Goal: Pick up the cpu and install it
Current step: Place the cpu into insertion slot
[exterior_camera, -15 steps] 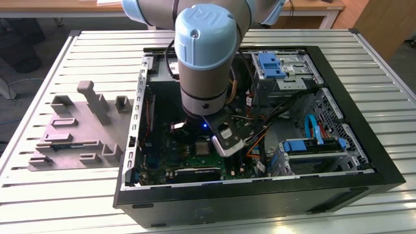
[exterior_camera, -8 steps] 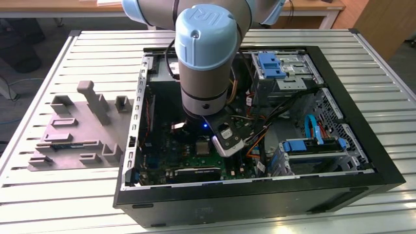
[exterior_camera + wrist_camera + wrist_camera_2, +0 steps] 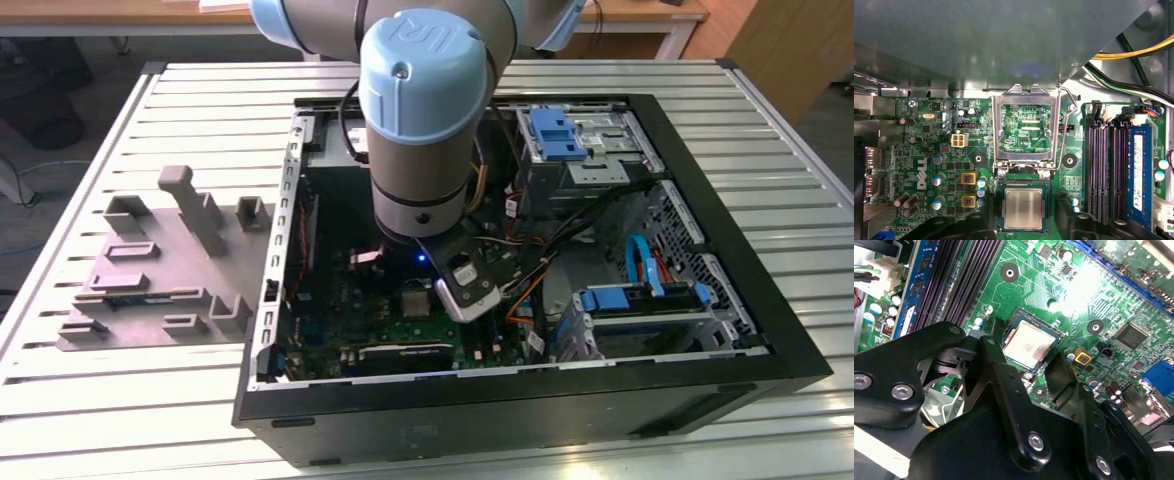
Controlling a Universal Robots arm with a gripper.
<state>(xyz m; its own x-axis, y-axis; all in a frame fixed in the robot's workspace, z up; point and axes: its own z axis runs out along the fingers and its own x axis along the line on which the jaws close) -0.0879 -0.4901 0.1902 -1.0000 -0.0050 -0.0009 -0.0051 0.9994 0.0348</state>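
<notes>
The cpu [image 3: 1023,209] [image 3: 1029,343], a small square chip with a silvery top, lies flat in its socket on the green motherboard [image 3: 929,165]. The metal socket frame [image 3: 1026,127] is swung up and open beside it, its lever [image 3: 1066,130] released. My gripper [image 3: 1026,362] hovers just above the cpu, open, one black finger [image 3: 991,352] on each side of the chip and nothing between them. In the exterior view the gripper [image 3: 447,295] reaches down into the open computer case [image 3: 747,300], close to the cpu [image 3: 416,303].
A grey plastic tray with upright posts [image 3: 160,270] lies on the slatted table at the exterior view's left. Inside the case are memory slots [image 3: 1104,170], loose cables [image 3: 561,250], blue-tabbed drive bays [image 3: 567,135] and a grey metal box [image 3: 979,40] next to the socket.
</notes>
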